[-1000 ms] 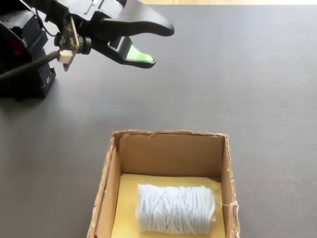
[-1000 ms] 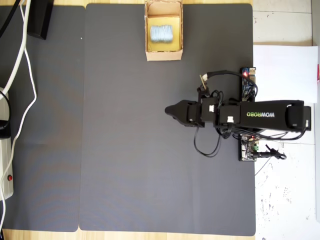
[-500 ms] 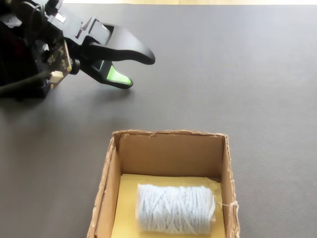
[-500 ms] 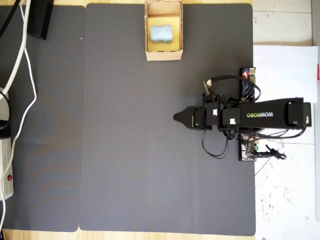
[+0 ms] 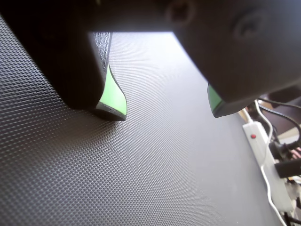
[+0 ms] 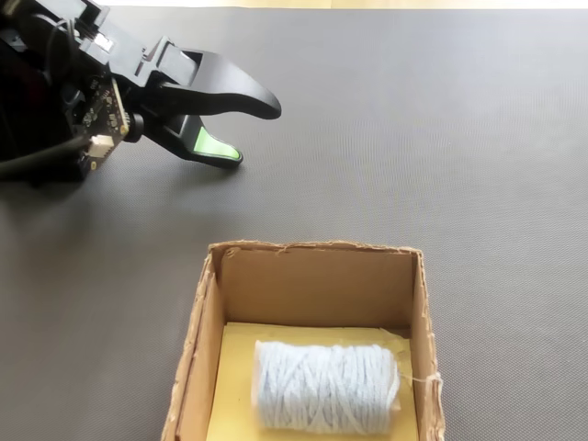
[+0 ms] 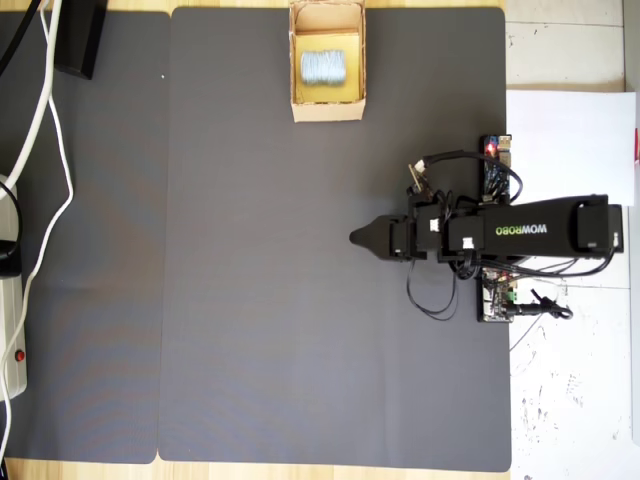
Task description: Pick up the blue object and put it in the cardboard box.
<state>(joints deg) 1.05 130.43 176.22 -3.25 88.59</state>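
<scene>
Pale blue object (image 6: 325, 387) lies on its side inside your cardboard box (image 6: 200, 340) at the mat's (image 7: 250, 300) far edge in the overhead view. Your gripper (image 6: 250, 122) hangs near the right edge, well apart, jaws parted and empty.

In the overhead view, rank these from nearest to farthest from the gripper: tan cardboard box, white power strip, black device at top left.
1. Tan cardboard box, top centre, nearest the gripper.
2. Black device, top-left corner.
3. White power strip, left edge, farthest.
</scene>
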